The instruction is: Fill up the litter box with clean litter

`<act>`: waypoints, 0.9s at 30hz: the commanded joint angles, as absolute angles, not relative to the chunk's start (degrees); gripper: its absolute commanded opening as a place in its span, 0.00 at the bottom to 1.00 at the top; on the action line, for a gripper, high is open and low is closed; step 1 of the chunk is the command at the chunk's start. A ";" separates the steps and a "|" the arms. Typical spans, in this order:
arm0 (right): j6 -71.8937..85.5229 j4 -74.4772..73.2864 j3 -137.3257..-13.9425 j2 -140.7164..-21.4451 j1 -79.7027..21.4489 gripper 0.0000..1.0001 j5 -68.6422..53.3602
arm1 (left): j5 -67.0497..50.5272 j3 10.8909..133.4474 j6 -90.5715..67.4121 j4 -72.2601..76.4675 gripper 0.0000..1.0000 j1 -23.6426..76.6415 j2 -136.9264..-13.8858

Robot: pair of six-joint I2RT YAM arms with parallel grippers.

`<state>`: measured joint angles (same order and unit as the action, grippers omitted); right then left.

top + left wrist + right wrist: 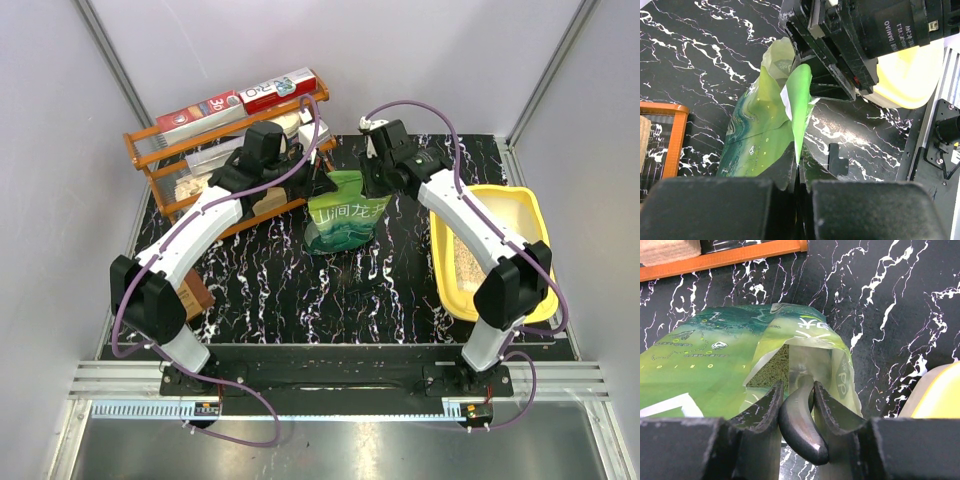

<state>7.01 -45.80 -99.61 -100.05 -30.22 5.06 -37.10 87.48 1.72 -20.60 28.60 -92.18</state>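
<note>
Partly done, I judge: some litter [462, 262] lies in the yellow litter box [538, 225] at frame right. My left fingers [715, 210] clench the green pouch [345, 215] edge at centre surface. My right fingers [760, 415] grasp the scoop handle [801, 427] at its mouth. More scooping remains.

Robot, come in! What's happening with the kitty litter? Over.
Left gripper shut on green pouch edge. Right gripper shut on grey scoop, dipped in pouch mouth. Litter box has some litter. Nothing blocking.
</note>
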 commanded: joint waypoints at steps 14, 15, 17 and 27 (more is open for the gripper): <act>18.27 -30.69 -92.46 -99.23 -27.42 0.00 -17.48 | -38.15 91.67 9.39 -15.64 0.00 29.18 -89.30; 18.72 -30.41 -92.55 -99.23 -26.46 0.00 -18.80 | -37.80 91.93 10.27 -16.60 0.00 29.35 -89.30; 20.03 -30.32 -92.72 -99.23 -25.23 0.00 -21.70 | -36.66 92.90 12.99 -18.27 0.00 29.53 -89.30; 25.13 -29.36 -93.52 -100.02 -12.58 0.00 -41.47 | -31.20 95.62 28.99 -26.36 0.00 30.67 -88.59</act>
